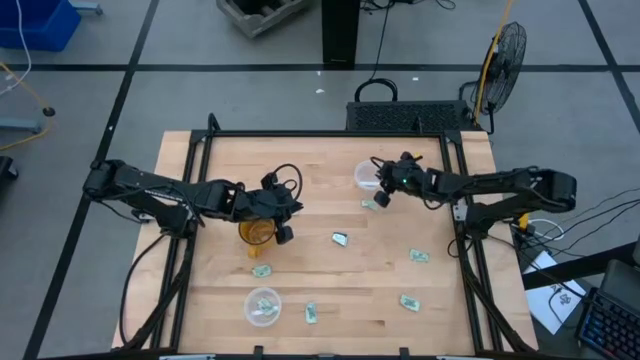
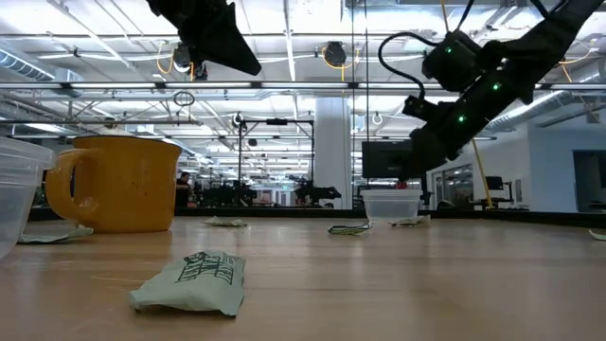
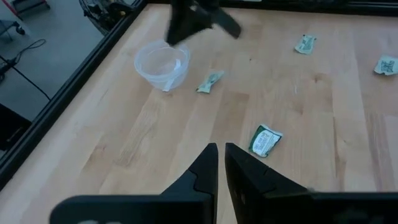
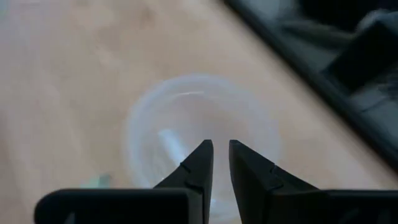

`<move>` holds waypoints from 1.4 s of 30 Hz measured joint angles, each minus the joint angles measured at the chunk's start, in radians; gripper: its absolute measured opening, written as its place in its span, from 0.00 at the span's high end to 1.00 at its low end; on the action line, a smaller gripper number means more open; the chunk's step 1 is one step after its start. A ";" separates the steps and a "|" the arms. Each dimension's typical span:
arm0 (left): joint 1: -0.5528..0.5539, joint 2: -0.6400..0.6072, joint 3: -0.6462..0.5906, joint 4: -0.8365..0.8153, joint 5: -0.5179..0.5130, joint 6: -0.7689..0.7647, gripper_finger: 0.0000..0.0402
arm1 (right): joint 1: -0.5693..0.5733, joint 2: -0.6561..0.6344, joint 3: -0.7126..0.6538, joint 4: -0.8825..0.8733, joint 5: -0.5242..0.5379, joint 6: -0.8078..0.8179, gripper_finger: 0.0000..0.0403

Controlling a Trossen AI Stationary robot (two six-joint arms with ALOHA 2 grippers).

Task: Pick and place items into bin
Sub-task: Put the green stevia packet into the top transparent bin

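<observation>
While hovering over a clear cup (image 4: 202, 149), right pincer (image 4: 221, 155) nearly pressed together, holding nothing, left pincer (image 3: 221, 158) likewise.

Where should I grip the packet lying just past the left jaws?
Take the packet across its narrow width, coming straight down from above. It lies flat on the bare table with nothing touching it, so its side edges are probably easiest for the left gripper to pinch.
</observation>
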 joint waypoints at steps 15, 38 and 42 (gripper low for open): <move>0.000 0.000 0.000 -0.015 0.008 -0.026 0.91 | 0.262 -0.036 -0.004 -0.206 -0.012 -0.027 0.68; 0.000 0.000 0.000 -0.008 0.008 -0.049 0.91 | 0.229 0.142 -0.174 0.238 0.009 -0.060 0.68; 0.000 0.000 0.000 -0.008 0.008 -0.048 0.91 | 0.216 0.188 -0.172 0.261 0.007 -0.064 0.68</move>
